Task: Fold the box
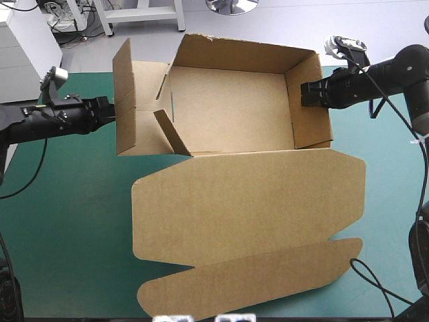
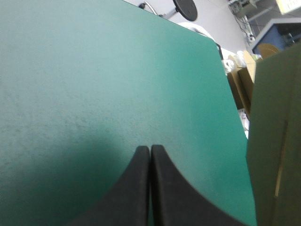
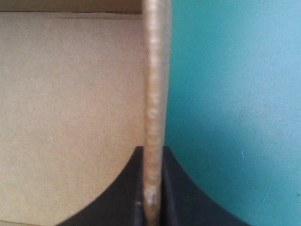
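Note:
The brown box (image 1: 228,100) stands as an open tray at the far side of the table, its lid (image 1: 248,201) lying flat toward the front. My right gripper (image 1: 307,94) is shut on the top edge of the right wall (image 3: 154,94), and the board runs between the black fingers (image 3: 153,200). My left gripper (image 1: 112,111) sits just outside the raised left wall (image 1: 124,87), shut with nothing in it (image 2: 149,149). That wall (image 2: 275,141) shows beside it. A loose inner flap (image 1: 171,131) leans into the tray.
The lid's rounded tuck flap (image 1: 248,285) reaches close to the table's front edge. Bare teal-green cover (image 1: 67,235) lies left of the lid and to the right of the box (image 3: 235,117).

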